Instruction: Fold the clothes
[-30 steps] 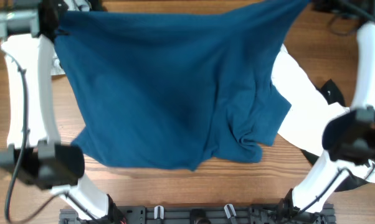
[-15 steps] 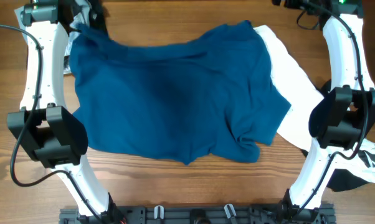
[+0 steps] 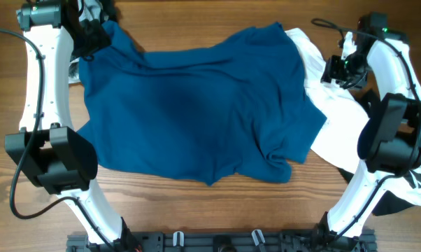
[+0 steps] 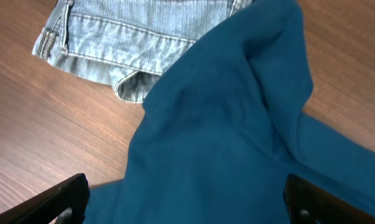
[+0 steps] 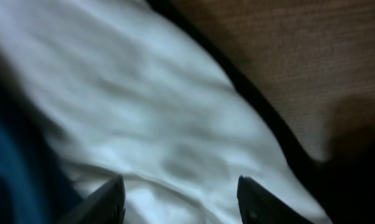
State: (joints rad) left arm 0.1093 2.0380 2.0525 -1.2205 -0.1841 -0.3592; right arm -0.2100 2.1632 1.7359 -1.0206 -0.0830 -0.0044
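Left gripper (image 4: pixel 184 194) is hovering spread (empty) and right gripper (image 5: pixel 180 190) is low, closing on the white cloth — having just dropped the shirt (image 3: pixel 196 105), now lying flat across the table (image 3: pixel 196 206), ready for a first fold.

White arm links (image 3: pixel 36 84), bulky black joint housings (image 3: pixel 53 157), thin black cables (image 3: pixel 13 192), black-fingered left hand (image 4: pixel 184 190)

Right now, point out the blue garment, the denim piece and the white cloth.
blue garment (image 3: pixel 196 105), overhead, middle of its body
denim piece (image 4: pixel 131 37), left wrist, its stitched band
white cloth (image 3: pixel 340 133), overhead, its bare middle
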